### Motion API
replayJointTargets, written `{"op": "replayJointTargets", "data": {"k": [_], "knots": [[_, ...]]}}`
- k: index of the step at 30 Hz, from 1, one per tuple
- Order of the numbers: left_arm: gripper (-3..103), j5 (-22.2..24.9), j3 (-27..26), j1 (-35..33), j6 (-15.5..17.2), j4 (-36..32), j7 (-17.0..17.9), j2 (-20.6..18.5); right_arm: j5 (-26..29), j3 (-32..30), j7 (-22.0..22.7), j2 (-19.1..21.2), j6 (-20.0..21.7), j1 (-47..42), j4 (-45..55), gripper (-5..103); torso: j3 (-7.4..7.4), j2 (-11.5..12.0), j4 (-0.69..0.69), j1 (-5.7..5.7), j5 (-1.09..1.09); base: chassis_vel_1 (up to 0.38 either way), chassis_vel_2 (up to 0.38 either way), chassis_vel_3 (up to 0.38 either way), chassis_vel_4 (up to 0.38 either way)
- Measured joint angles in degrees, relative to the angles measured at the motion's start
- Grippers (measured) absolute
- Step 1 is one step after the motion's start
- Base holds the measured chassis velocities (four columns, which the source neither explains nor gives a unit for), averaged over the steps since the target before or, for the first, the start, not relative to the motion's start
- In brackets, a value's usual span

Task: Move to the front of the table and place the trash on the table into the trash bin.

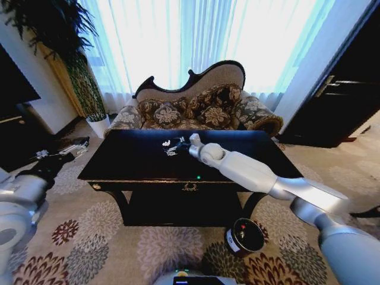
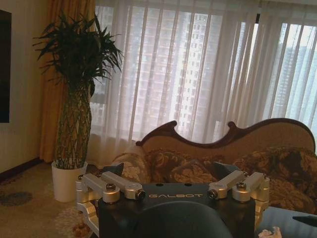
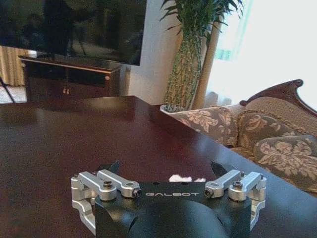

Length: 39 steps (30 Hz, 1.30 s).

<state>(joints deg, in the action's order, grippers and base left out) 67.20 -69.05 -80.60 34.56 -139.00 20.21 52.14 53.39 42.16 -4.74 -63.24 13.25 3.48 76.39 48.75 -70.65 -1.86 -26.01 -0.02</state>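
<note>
Right gripper [image 1: 181, 142] reached out over the table [image 1: 136, 160] toward the trash [image 1: 170, 148], white crumpled scraps lying near the top's middle, slightly toward its 12 o'clock edge by the sofa [image 1: 202, 107]. In the right wrist view its fingers [image 3: 110, 167] stood spread apart, empty, with a white scrap [image 3: 185, 178] showing between them just ahead. The left gripper [image 1: 76, 146] hung parked off the table's 9 o'clock end, open and empty. The trash bin [image 1: 244, 236] stood on the carpet at the table's 5 o'clock corner, near the robot.

The robot already faced the table front, so the step in hand looked like the first pick. The next move probably called for lowering onto the scrap, pinching it, then swinging back toward the bin.

From the head view the fingertips and the scraps ran together, so contact was uncertain. How many pieces lay there, and whether a clear bottle-like piece was among them, was hard to make out. The bin's inside was mostly dark.
</note>
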Motion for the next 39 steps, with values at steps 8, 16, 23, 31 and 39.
{"op": "replayJointTargets", "data": {"k": [8,16,23,31,39], "knots": [[100,-0.21,0.94,0.89,-0.05,0.88,-0.17,-0.16,-0.70,0.70,7.16,-4.57,3.87,0.90,-3.57,100,0.00,0.00,-0.01,0.01,0.00,0.000,0.000,0.000,0.000],[100,-0.46,1.71,1.37,-0.21,1.47,-0.26,-0.23,-1.10,1.05,9.84,-8.41,4.23,0.63,-7.84,100,0.00,0.00,0.00,0.01,0.00,0.000,0.000,0.000,0.000],[100,-0.36,1.08,1.51,-0.32,1.83,-0.40,-0.82,-0.55,1.01,9.94,-9.70,4.17,0.68,-11.27,100,0.00,0.00,-0.01,0.00,0.00,0.000,0.000,0.000,0.000],[100,-0.28,0.97,1.51,-0.38,1.84,-0.44,-0.94,1.94,1.12,10.07,-9.78,5.13,0.71,-12.05,100,0.00,-0.01,-0.01,0.01,0.01,0.000,0.000,0.000,0.000],[100,-0.30,0.68,1.29,-0.43,1.83,-0.47,-0.99,2.69,1.40,9.75,-10.14,6.45,0.85,-12.53,100,0.00,-0.01,0.00,0.01,0.01,0.000,0.000,0.000,0.000]]}}
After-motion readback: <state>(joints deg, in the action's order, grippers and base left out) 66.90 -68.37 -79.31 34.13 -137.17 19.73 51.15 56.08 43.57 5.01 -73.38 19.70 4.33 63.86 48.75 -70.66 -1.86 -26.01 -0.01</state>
